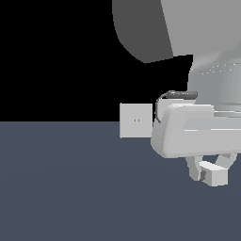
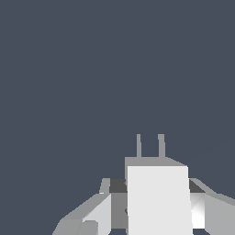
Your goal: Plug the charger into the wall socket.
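While socket (image 1: 136,121) stands upright at floor's far edge, centre-left of exterior view, arm (image 1: 197,127) hangs to its right. Further right and lower, gripper (image 1: 210,173) pinches charger (image 1: 214,174) between fingers (image 2: 98,213), above floor (image 1: 70,188), well apart from socket; prongs (image 2: 150,146) bare.

Grey charger (image 2: 158,197) held, white wall socket (image 1: 136,120) upright

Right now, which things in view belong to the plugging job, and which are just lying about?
Part of the job:
- charger, held between the end effector fingers
- wall socket, standing apart from it

Lying about:
- nothing else on the floor
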You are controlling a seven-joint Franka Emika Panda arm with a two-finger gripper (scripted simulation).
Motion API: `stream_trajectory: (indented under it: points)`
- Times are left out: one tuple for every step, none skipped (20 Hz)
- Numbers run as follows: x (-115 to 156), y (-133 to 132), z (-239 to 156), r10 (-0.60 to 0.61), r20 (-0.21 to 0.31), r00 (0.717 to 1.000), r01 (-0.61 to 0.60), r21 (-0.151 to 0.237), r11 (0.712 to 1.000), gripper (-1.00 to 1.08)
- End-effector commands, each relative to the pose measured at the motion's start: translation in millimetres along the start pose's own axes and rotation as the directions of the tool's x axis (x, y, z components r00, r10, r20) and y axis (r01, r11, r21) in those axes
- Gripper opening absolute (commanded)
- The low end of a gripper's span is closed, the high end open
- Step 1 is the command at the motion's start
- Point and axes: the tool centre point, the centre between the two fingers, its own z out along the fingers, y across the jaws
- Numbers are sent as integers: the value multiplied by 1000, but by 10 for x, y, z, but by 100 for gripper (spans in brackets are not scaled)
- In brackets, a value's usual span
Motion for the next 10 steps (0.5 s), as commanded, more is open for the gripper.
stream_trajectory:
  points:
    - [44,-27,-28,0,-1,1000,0,0,1000,-100]
    - [70,-44,-46,1,-1,1000,-1,0,1000,-100]
    - [100,-64,-67,2,-1,1000,-2,0,1000,-100]
    - [137,-88,-91,3,-1,1000,-3,0,1000,-100]
    - [178,-114,-119,4,-1,1000,-4,0,1000,-100]
    - [224,-143,-150,5,-1,1000,-5,-1,1000,-100]
    - [275,-175,-184,6,-1,1000,-6,-1,1000,-100]
    - [332,-211,-222,8,-1,1000,-8,-1,1000,-100]
    - [393,-248,-263,9,-1,1000,-9,-1,1000,-100]
    - [460,-289,-306,11,-1,1000,-11,-1,1000,-100]
